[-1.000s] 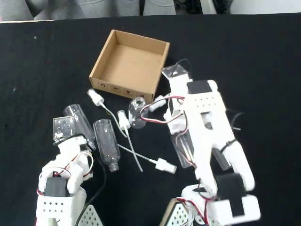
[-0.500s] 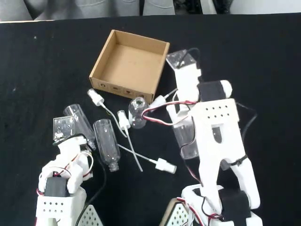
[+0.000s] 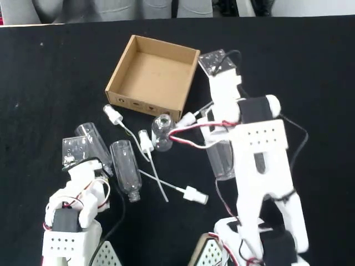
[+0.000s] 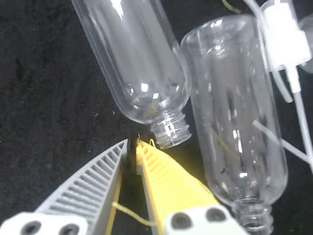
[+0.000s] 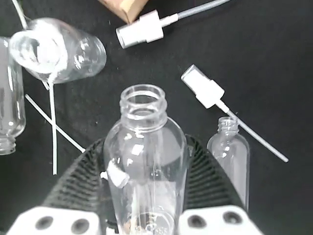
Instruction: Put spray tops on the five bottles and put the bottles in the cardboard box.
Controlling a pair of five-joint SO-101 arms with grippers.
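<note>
I'm gripping a clear plastic bottle (image 5: 145,147) in my ribbed right jaws, threaded neck uncapped, near the cardboard box (image 3: 145,104); my left jaws are resting pinched together beside a second bottle (image 4: 142,63) lying flat

Cardboard box (image 3: 158,75) is sitting toward rear of table (image 3: 310,83). Upright bottle (image 3: 162,132) is standing just before it. Two bottles (image 3: 126,169) (image 3: 93,141) are lying front-left, spray tops (image 3: 145,141) (image 3: 194,194) between.
</note>
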